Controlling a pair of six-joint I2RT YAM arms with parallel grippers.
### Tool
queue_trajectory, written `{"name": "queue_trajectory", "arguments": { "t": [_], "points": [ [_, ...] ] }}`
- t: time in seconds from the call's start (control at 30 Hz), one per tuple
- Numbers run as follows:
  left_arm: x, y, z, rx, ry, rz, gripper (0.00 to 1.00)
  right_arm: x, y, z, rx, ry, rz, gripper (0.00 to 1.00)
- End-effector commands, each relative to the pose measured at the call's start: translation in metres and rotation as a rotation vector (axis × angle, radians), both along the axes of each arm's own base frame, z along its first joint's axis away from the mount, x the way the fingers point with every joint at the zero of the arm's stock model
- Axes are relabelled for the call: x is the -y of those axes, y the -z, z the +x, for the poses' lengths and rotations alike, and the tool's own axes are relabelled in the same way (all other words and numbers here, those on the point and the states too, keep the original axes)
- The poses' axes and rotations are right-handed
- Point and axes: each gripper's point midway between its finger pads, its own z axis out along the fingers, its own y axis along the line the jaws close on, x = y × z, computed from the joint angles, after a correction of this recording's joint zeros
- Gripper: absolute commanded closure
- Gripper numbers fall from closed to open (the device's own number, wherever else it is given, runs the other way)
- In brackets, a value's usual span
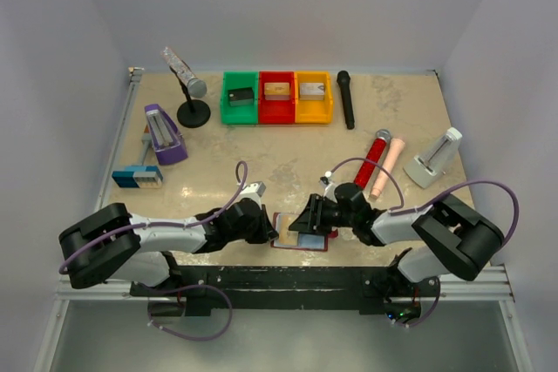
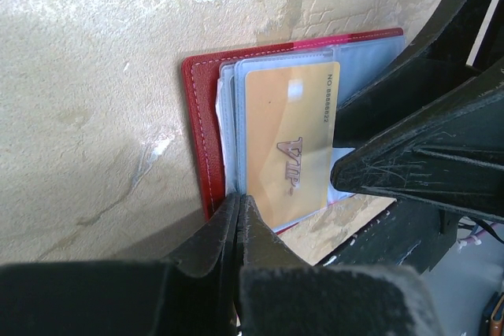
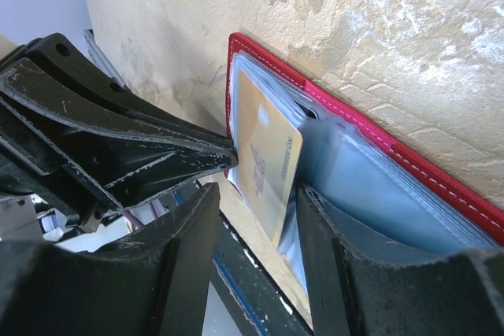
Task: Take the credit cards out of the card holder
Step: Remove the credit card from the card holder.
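Left hand [image 2: 239, 208] has its fingers pressed together at the edge of the open card holder [image 2: 201, 135], where the clear pockets begin; whether a pocket sheet is caught between them I cannot tell. Right hand [image 3: 260, 218] is spread, its fingers either side of the gold-tan card [image 2: 287, 147], which sits in the top pocket. The holder lies flat on the desk [image 2: 94, 76], near its front edge.

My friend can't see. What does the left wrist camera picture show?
An open red wallet lies on a beige table, with a gold card marked VIP in its clear pocket. The left tool, black tips closed together, meets the wallet's bottom edge, and the right tool reaches in from the right at the card's side.
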Motion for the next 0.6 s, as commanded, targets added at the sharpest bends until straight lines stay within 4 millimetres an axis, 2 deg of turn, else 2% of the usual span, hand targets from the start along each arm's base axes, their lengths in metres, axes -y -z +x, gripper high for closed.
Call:
{"name": "queue_trajectory", "arguments": {
  "t": [0.0,0.27,0.57],
  "points": [
    [0.009,0.015,-0.012,-0.035,0.057,-0.003,1.00,-0.029,-0.028,-0.009,0.039,-0.107,0.132,0.52],
    [0.005,0.019,-0.014,-0.043,0.054,0.003,1.00,-0.026,-0.037,-0.005,0.091,-0.062,0.186,0.53],
    [0.003,0.019,-0.013,-0.037,0.044,0.008,1.00,-0.030,-0.049,-0.007,0.119,-0.100,0.214,0.54]
  ]
}}
